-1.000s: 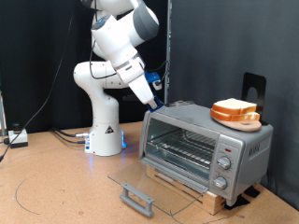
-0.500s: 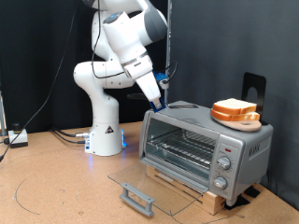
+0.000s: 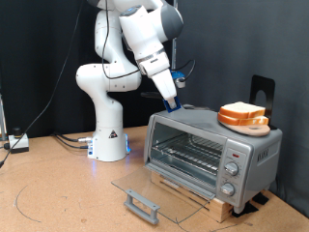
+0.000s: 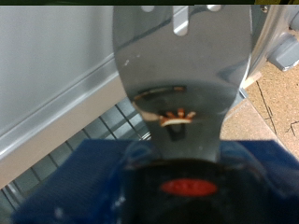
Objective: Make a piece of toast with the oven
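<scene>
Exterior view: a white Franka arm (image 3: 126, 58) rises from its base on a brown worktop (image 3: 58, 193) and bends towards the exterior view's right, so that its pincer (image 3: 175, 100) hangs just above the top rear corner of a boxy silver countertop toaster oven (image 3: 212, 150). The pincer carries a dark tool with a blue grip, a metal spatula (image 4: 182, 65), which points down at the oven's roof; the fingers themselves are about half open, closed on the tool. The oven's glass drop-down door (image 3: 154, 193) lies fully open and flat in front of it, with a grey bar handle (image 3: 141, 204) at its near edge. The wire rack (image 3: 188, 153) inside shows through the opening. Knobs run down the oven's right-hand panel. On the oven's roof, towards the exterior view's right, sits a round pinkish-tan plate (image 3: 235, 123) bearing pale bread with a golden-brown crust, the piece of toast (image 3: 243, 111), well apart from the pincer. The wrist view shows the grey metal spatula blade close up, with a slotted tip, a blurred reflection in it, and the silver oven top and rack bars beneath it.
</scene>
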